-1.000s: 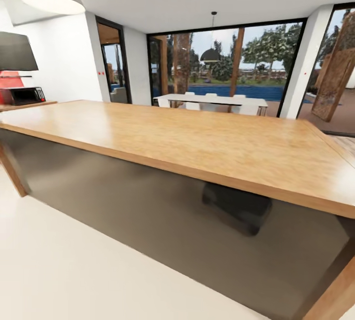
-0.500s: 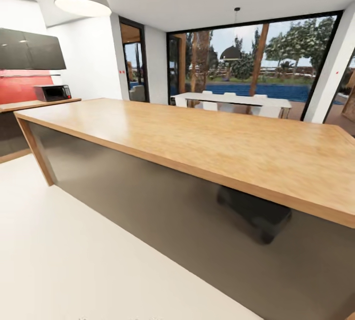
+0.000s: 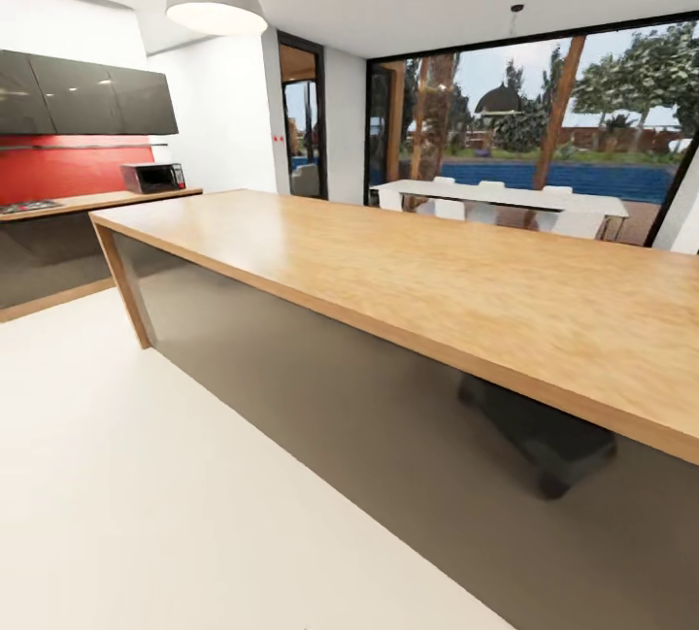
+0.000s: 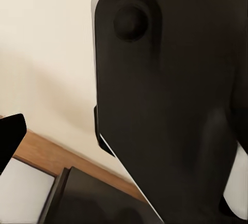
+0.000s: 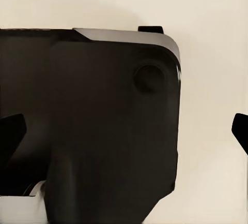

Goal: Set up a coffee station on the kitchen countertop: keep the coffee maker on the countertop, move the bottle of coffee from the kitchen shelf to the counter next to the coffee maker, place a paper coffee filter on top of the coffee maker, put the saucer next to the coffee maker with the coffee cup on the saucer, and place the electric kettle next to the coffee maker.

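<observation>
In the right wrist view my right gripper (image 5: 124,131) is open, its two black fingertips (image 5: 11,133) standing far apart at the picture's edges. Behind them are a dark part of my own body and the pale floor. In the left wrist view my left gripper (image 4: 124,136) shows one black fingertip (image 4: 10,138) at the edge, set wide; the other is lost against my dark body. Nothing is between the fingers of either gripper.
A long wooden-topped island (image 3: 437,271) with grey sides runs across the head view, close in front. At the far left stands a kitchen counter (image 3: 87,200) with a microwave (image 3: 152,178), a red backsplash and dark wall cabinets (image 3: 87,101). Pale floor (image 3: 146,475) lies to the left.
The whole head view has shifted to the right, so the camera has turned left. The kitchen counter, microwave and wall cabinets have come further into view.
</observation>
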You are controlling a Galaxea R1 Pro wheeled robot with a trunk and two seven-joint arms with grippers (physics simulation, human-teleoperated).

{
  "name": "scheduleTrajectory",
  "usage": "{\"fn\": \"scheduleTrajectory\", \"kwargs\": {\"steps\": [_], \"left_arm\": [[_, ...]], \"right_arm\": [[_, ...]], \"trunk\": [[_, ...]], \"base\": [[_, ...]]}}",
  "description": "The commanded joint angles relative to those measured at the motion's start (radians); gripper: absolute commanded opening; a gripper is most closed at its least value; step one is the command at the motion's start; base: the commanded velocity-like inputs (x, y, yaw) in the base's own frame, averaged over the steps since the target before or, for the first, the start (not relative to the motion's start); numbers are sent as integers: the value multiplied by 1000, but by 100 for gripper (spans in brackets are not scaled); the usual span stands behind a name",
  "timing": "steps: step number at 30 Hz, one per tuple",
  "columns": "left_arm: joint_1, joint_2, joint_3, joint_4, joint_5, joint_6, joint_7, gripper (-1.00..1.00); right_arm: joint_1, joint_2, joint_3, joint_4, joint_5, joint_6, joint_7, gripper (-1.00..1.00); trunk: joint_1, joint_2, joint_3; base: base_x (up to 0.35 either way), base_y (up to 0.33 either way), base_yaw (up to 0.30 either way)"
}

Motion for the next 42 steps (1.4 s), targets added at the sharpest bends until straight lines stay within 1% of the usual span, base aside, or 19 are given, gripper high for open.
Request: {"fn": "scheduleTrajectory", "kwargs": {"steps": [1, 42], "left_arm": [[0, 0, 0, 0, 1, 0, 1, 100], [0, 0, 0, -2, 1, 0, 1, 100]], "right_arm": [[-1, 0, 0, 1, 0, -3, 0, 100], [-1, 1, 0, 0, 0, -3, -1, 100]], "trunk": [[-4, 7, 1], [-161, 294, 98]], "base": [[0, 0, 239], [0, 0, 243]]}}
